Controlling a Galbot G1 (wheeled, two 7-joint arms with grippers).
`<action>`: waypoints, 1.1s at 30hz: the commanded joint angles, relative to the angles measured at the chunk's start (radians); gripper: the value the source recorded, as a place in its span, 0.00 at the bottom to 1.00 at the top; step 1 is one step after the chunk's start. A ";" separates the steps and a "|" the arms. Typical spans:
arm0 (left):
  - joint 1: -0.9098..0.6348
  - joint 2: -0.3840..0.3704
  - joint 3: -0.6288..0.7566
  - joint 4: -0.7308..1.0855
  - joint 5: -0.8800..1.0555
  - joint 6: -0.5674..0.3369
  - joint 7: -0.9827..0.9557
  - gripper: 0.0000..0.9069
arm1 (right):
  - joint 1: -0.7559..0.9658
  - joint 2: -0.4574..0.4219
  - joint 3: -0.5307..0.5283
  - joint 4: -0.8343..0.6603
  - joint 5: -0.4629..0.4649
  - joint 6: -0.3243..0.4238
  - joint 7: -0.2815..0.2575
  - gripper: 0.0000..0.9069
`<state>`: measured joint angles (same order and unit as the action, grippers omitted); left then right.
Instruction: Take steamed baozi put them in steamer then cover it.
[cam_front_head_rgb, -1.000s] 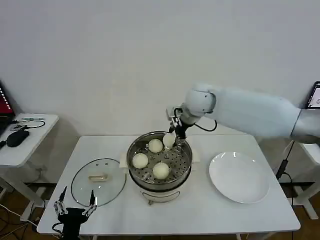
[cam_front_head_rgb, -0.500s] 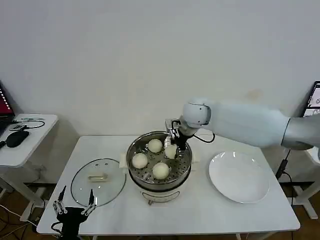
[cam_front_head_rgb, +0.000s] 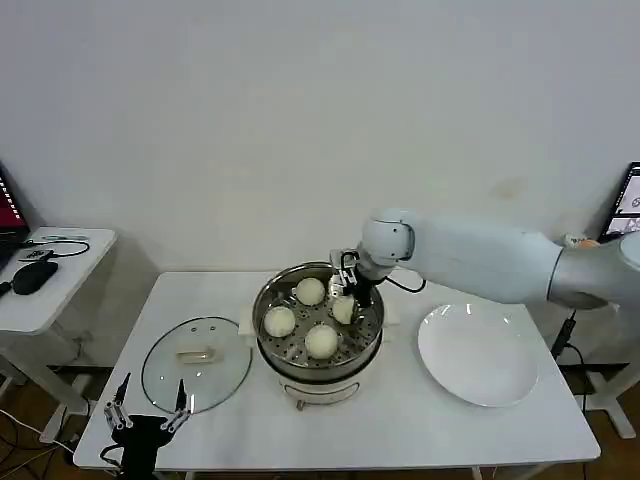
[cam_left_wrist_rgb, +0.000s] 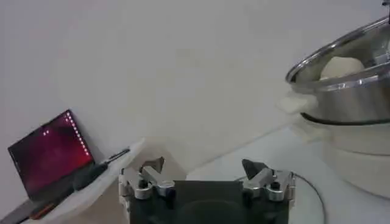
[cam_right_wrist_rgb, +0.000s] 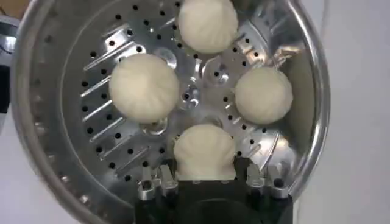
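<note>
The steamer (cam_front_head_rgb: 262, 340) stands mid-table, a shiny steel pot (cam_right_wrist_rgb: 42, 122) with a perforated tray. Three steamed baozi lie on the tray (cam_front_head_rgb: 311, 291) (cam_front_head_rgb: 280, 321) (cam_front_head_rgb: 321, 341). My right gripper (cam_front_head_rgb: 347, 300) reaches down inside the pot at its far right side, shut on a fourth baozi (cam_right_wrist_rgb: 204, 152), which sits low against the tray. In the right wrist view the other three baozi (cam_right_wrist_rgb: 144, 87) (cam_right_wrist_rgb: 207, 24) (cam_right_wrist_rgb: 263, 95) lie ahead of my right gripper (cam_right_wrist_rgb: 206, 175). My left gripper (cam_front_head_rgb: 150, 405) (cam_left_wrist_rgb: 203, 167) waits open at the table's front left corner.
A round glass lid (cam_front_head_rgb: 197, 362) lies flat on the table left of the steamer. A bare white plate (cam_front_head_rgb: 478, 354) sits to the right. A side table (cam_front_head_rgb: 60, 270) with a laptop (cam_left_wrist_rgb: 52, 155) stands at the far left.
My right gripper has come down from above the steamer's far rim into the pot, carrying the baozi to the tray. The left arm has not moved.
</note>
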<state>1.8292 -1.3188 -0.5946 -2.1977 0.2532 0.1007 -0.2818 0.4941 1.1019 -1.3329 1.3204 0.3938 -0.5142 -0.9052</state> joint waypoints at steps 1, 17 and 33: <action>-0.003 0.001 -0.001 0.001 -0.003 0.000 -0.001 1.00 | -0.017 0.003 0.006 -0.017 -0.039 0.006 0.000 1.00; -0.009 0.001 0.003 -0.010 -0.006 0.002 -0.003 1.00 | 0.074 -0.121 0.100 0.092 0.078 -0.007 0.045 1.00; -0.061 0.005 -0.008 0.010 -0.047 0.019 0.064 1.00 | -0.385 -0.518 0.619 0.453 0.217 0.125 0.908 1.00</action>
<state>1.7899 -1.3151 -0.6035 -2.1928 0.2271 0.1012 -0.2542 0.3973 0.8144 -1.0647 1.5695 0.5598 -0.4653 -0.4572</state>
